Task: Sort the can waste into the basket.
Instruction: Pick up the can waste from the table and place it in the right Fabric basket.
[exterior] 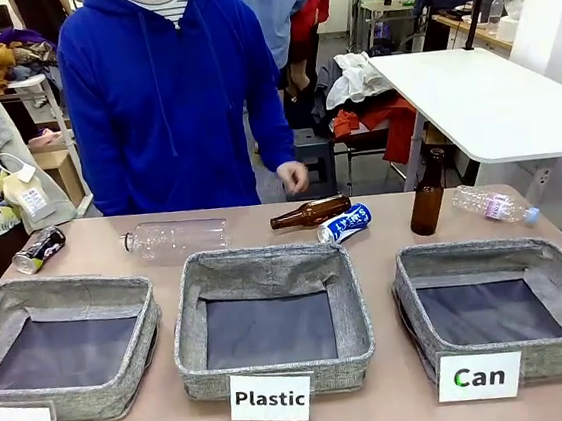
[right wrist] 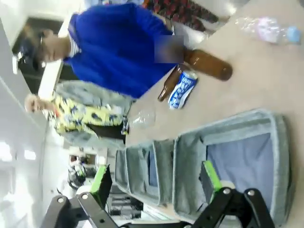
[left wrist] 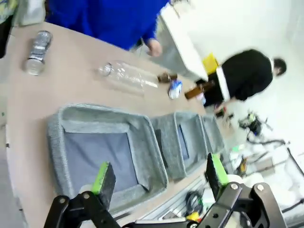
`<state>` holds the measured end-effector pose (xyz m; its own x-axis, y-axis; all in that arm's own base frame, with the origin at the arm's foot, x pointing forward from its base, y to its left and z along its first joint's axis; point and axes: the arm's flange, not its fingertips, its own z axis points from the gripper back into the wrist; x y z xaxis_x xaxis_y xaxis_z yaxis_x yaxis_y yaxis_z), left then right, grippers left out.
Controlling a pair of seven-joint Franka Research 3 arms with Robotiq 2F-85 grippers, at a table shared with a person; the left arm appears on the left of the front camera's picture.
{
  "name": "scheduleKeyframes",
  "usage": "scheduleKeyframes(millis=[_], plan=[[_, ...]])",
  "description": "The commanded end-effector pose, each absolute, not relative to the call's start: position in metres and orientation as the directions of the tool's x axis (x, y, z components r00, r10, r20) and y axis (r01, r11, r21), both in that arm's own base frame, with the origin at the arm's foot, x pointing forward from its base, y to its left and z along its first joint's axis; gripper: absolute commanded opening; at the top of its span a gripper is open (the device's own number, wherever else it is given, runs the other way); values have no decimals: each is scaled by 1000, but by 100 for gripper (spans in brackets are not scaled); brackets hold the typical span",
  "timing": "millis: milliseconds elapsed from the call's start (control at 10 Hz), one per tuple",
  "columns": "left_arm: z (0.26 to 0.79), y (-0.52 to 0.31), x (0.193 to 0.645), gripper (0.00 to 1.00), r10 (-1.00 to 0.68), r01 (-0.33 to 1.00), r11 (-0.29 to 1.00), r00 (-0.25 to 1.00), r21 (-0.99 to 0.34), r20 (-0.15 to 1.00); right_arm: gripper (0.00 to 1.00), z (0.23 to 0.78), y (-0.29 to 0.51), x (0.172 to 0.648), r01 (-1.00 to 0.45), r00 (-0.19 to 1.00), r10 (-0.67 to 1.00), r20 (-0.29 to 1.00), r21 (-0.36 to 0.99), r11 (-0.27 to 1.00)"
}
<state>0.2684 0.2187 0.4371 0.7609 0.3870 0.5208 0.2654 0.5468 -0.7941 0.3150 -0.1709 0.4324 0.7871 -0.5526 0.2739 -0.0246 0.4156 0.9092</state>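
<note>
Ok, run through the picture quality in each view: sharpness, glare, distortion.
Front view: sharp, evenly lit, soft shadows; the Can card reads clearly. Left wrist view: tilted and soft, far right washed out white, black can smeared. Right wrist view: rolled sideways, soft; print on the blue can unreadable.

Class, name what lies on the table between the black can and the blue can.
Front view: a clear plastic bottle and a brown glass bottle, both on their sides, lie between the black can and the blue can.
</note>
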Motion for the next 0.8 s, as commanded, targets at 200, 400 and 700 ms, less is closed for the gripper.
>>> scheduleKeyframes(millis=[200,400,700], plan=[[427,237,259,100,474,222,523,727,-823,497,100,432,-171,315,-25,787,-553,274,909,416],[427,237,259,100,474,222,523,727,-823,497,100,432,-171,315,-25,787,-553,274,909,416],[460,208,275,100,363,170,766,681,-620,635,100,432,-171,315,-25,787,-553,274,909,416]])
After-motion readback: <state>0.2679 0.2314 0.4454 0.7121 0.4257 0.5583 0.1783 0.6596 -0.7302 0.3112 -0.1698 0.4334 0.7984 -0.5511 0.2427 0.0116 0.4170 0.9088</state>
